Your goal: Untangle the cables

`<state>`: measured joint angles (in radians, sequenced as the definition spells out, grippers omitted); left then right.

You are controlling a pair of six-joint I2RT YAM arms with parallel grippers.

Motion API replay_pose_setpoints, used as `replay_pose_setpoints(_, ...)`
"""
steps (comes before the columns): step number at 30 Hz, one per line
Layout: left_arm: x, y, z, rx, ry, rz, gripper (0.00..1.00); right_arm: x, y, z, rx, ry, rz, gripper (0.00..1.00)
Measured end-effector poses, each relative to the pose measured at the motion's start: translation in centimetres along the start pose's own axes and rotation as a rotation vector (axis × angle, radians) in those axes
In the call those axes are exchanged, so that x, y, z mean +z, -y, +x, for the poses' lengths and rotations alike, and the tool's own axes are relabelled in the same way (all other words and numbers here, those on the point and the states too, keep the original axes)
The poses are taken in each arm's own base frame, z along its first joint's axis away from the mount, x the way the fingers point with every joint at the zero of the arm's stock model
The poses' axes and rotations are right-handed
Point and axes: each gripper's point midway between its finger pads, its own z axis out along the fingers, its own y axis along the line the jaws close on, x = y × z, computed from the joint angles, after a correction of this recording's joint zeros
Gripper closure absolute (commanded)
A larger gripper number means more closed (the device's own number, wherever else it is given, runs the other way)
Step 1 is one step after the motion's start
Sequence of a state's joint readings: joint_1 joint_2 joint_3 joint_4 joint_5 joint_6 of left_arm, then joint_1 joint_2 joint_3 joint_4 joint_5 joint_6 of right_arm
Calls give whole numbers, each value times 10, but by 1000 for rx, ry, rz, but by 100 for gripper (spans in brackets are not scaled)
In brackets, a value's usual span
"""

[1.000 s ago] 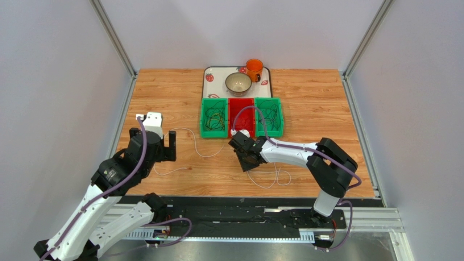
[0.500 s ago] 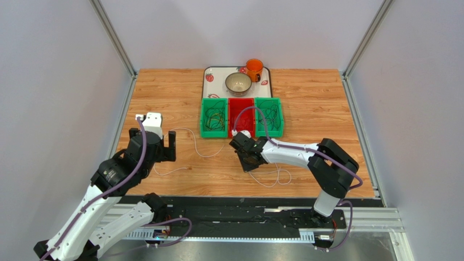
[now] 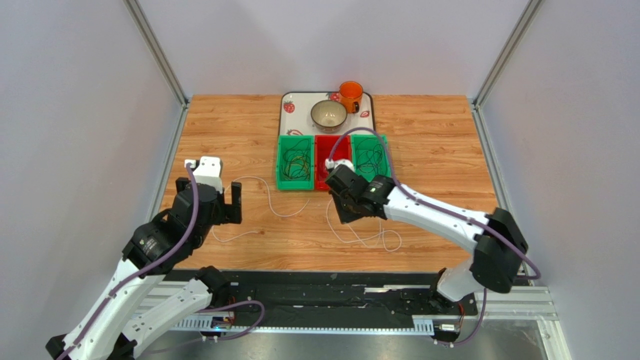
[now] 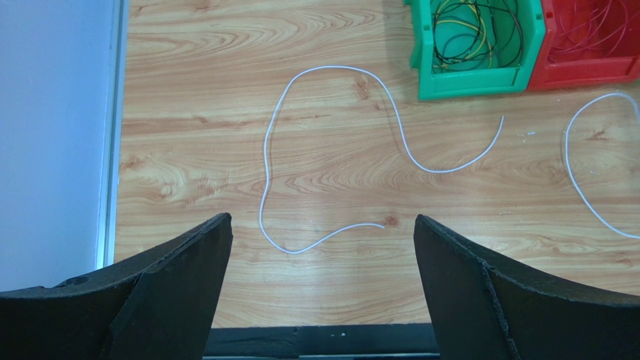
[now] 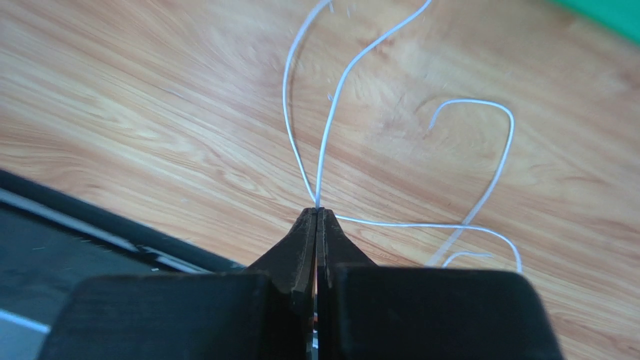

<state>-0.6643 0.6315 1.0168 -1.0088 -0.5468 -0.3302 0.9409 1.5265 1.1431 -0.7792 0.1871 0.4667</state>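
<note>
On the worktop, the tray sits at the middle of the far edge. The bowl is on it, and the cup stands behind and to the right of the bowl. Directly in front of the tray, 3 bins stand side by side in a row: the left bin, the middle bin and the right bin, each with coiled cables inside. The left-hand cable lies flat on the worktop in front of and to the left of the left bin, between that bin and the left gripper, whose jaws stand wide apart. The right-hand cable lies in front of the middle bin, 1 strand pinched in the jaws of the right gripper.
</note>
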Motion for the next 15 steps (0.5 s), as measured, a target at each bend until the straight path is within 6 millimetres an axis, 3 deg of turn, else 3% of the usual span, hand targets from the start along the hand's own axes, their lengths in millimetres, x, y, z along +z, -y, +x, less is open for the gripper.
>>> replay_pose_setpoints(4, 0, 0, 0, 0, 0, 4, 1, -56, 3, -49, 47, 175, -50, 100)
replay_pose_setpoints(11, -3, 0, -1, -9, 16, 16, 1, -107, 43, -92, 125, 310, -9, 100)
replay_pose_setpoints(15, -5, 0, -1, -12, 21, 21, 1, -152, 52, -127, 141, 443, -13, 100)
